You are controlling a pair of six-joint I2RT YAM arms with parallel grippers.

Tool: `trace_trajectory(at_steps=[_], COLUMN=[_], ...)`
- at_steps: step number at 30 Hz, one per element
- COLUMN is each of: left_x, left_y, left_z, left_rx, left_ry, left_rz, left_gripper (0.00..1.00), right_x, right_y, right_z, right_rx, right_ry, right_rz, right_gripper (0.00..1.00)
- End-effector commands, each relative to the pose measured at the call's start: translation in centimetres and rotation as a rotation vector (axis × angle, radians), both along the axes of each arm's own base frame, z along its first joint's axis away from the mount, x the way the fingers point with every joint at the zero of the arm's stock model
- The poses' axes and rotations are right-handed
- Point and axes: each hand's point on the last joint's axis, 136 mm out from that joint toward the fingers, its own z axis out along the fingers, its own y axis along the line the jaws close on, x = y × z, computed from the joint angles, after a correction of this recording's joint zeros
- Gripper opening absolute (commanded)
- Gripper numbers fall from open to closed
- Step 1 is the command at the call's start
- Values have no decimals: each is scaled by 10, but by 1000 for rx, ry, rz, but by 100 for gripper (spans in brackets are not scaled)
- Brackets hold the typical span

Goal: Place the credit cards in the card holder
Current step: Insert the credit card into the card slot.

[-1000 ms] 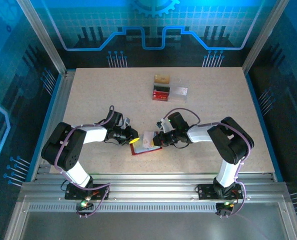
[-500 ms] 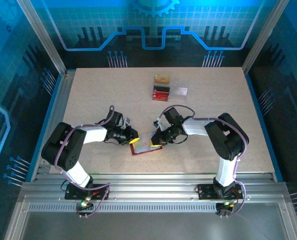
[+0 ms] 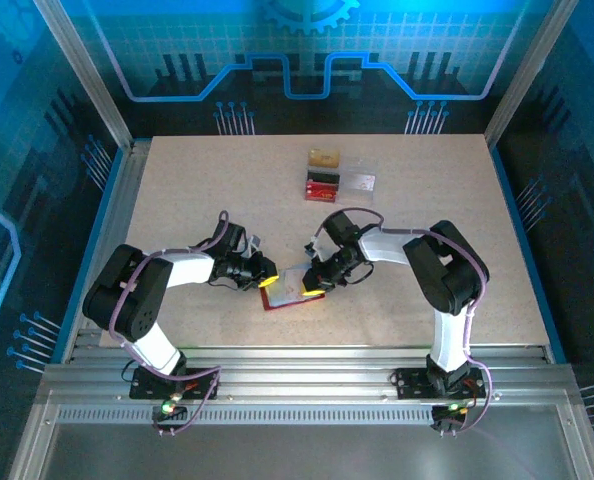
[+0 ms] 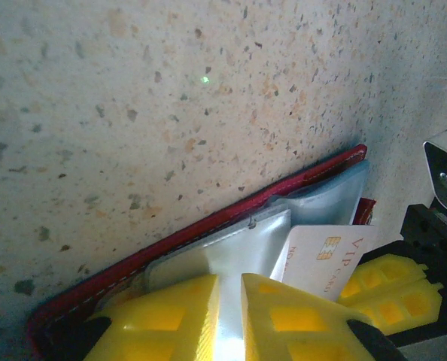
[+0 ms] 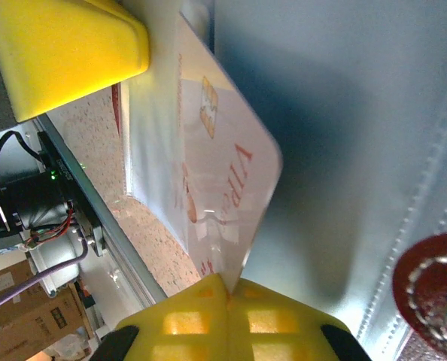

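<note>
The card holder point(image 3: 282, 303) is a dark red wallet lying open on the table between the two arms. In the left wrist view its red edge point(image 4: 208, 226) runs along a clear inner sleeve point(image 4: 238, 248). My left gripper point(image 3: 268, 280) point(image 4: 231, 320) is part open, with that sleeve between the yellow fingers. My right gripper point(image 3: 313, 290) point(image 5: 227, 289) is shut on the corner of a white credit card point(image 5: 216, 165) with a gold chip and red lettering. This card point(image 4: 325, 256) stands tilted at the sleeve's mouth, next to the left fingers.
At the back of the table stand a clear plastic box point(image 3: 358, 182), dark red ribbed pieces point(image 3: 322, 184) and a small tan block point(image 3: 324, 158). A metal rail point(image 3: 297, 365) runs along the near edge. The wallet's red snap point(image 5: 434, 289) sits close to the right fingers.
My right gripper has turned a little with the card, keeping it over the wallet. The left arm has not moved.
</note>
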Motion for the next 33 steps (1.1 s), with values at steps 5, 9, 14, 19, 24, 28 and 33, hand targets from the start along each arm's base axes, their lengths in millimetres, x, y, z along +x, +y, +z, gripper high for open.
trace_trajectory(at_steps=[5,9,14,19,24,28,33], left_x=[-24,-24,-25,-25,-25,-25,-25], left_y=[22,21,20,19,18,17,16], left_z=[-36,-36,-37,-34,-33,-31,-28], left_rx=[149,148,147,142,140,134,134], left_ry=[114,114,115,110,107,104,95], left_rz=[12,12,8,6,4,1,-1], left_gripper=[17,17,17,17,17,17,17], right_x=[-11,-16,-17,-11,-4,-2,-6], right_y=[-9,-8,-10,-9,-5,-1,-2], right_z=[-9,-11,-11,-13,-8,-7,-13], right_rx=[-62,-62,-66,-94,-95,-102,-122], right_ry=[89,101,100,79,60,60,78], right_rz=[49,58,73,95,113,136,157], right_gripper=[0,0,0,0,0,0,0])
